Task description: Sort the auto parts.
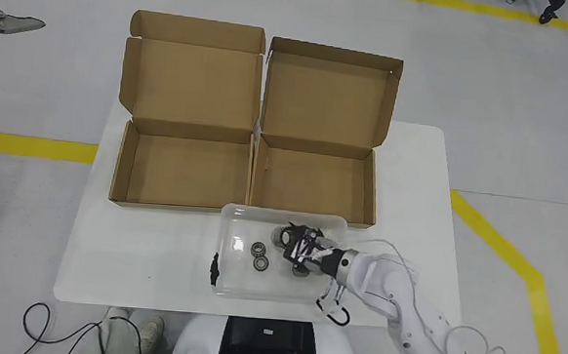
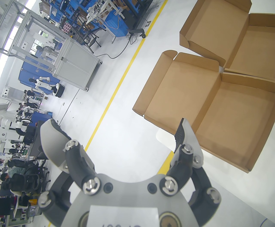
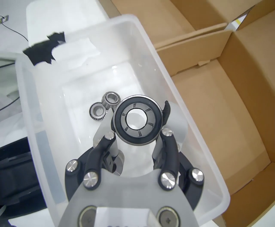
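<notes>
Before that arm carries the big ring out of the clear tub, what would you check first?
1. Grip: right pincer shut on large bearing, a finger either side: ok.
2. Small bearings lie on the clear tub floor, outside the grip: ok.
3. Left box and right box open, nothing inside: ok.
4. Left pincer open, away from the tub: ok.
5. Which box takes this part: cannot tell.
</notes>
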`<act>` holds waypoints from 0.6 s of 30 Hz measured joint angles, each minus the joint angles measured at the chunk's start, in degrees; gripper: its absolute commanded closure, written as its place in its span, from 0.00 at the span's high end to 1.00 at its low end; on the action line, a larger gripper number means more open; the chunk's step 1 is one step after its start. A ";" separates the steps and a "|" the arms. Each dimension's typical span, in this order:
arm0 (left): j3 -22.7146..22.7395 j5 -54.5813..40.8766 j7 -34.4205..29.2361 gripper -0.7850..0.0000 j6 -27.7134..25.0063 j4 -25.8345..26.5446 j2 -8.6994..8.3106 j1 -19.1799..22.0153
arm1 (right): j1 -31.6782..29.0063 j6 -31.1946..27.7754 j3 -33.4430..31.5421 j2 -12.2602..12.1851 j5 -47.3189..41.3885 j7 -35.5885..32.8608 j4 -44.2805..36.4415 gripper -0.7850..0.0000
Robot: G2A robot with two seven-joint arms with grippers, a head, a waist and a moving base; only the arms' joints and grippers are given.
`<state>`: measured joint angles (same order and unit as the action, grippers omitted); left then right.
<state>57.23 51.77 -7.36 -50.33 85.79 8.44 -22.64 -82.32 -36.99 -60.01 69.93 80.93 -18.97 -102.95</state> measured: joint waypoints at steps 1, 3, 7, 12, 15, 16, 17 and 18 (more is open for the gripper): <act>0.00 0.00 0.00 1.00 0.00 0.00 0.00 0.00 | -0.04 -0.23 -0.19 -0.06 -0.14 1.50 0.03 0.00; 0.00 0.00 0.00 1.00 0.00 0.00 0.00 0.00 | -0.11 -0.93 -0.60 -0.19 -0.56 5.25 0.23 0.00; 0.00 0.00 0.00 1.00 0.00 0.00 0.00 0.00 | -0.33 -2.41 -1.72 -0.46 -1.48 13.09 0.56 0.00; 0.00 0.00 0.00 1.00 0.00 0.00 0.00 0.00 | -0.97 -4.58 -4.02 -0.91 -2.50 26.13 1.12 0.00; 0.00 0.00 0.00 1.00 0.00 0.00 0.00 0.00 | -1.03 -5.31 -4.92 -1.05 -2.83 33.75 1.91 0.00; 0.00 0.00 0.00 1.00 0.00 0.00 0.00 0.00 | -0.92 -5.34 -5.05 -1.07 -2.80 35.59 2.21 0.00; 0.00 0.00 0.00 1.00 0.00 0.00 0.00 0.00 | -0.74 -5.41 -5.06 -1.06 -2.77 37.28 2.45 0.00; 0.00 0.00 0.00 1.00 0.00 0.00 0.00 0.00 | -0.35 -5.63 -4.93 -1.03 -2.83 39.42 2.78 0.00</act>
<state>57.23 51.77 -7.36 -50.33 85.79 8.44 -22.64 -82.67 -42.62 -64.93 68.91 78.09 20.45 -100.16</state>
